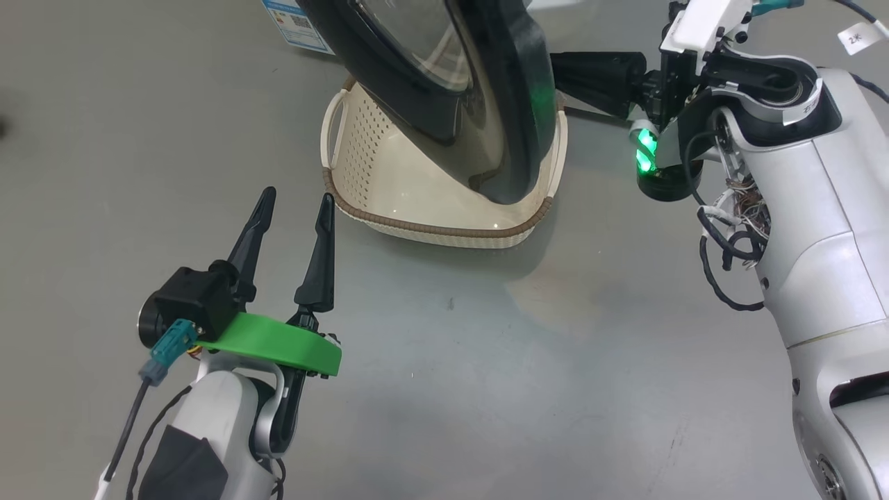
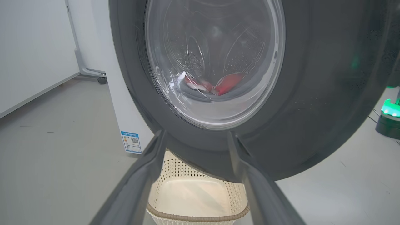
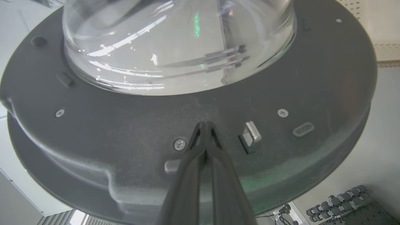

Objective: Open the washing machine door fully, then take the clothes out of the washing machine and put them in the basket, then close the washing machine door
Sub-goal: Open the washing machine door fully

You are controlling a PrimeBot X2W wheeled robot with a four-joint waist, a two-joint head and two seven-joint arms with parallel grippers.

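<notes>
The washing machine door [image 1: 514,104] stands swung out, its black rim hanging over the cream basket [image 1: 430,226] on the floor. My left gripper [image 1: 295,201] is open and holds nothing, just left of the basket's near corner. From the left wrist, the open gripper [image 2: 195,137] faces the door's [image 2: 312,109] outer side; red clothes [image 2: 228,82] show through its glass inside the drum, with the basket [image 2: 193,215] below. The white washing machine [image 2: 125,118] stands behind. My right gripper [image 3: 205,125] is shut, tips against the door's [image 3: 125,131] inner black rim beside the metal latch [image 3: 251,136]. From the head, the right gripper [image 1: 566,73] points at the door's edge.
My right arm's pale forearm [image 1: 819,208], with loose cables and a green wrist light [image 1: 646,153], fills the right side. A white panel on a caster leg [image 2: 90,75] stands left of the machine. Bare grey floor [image 1: 521,361] lies in front of the basket.
</notes>
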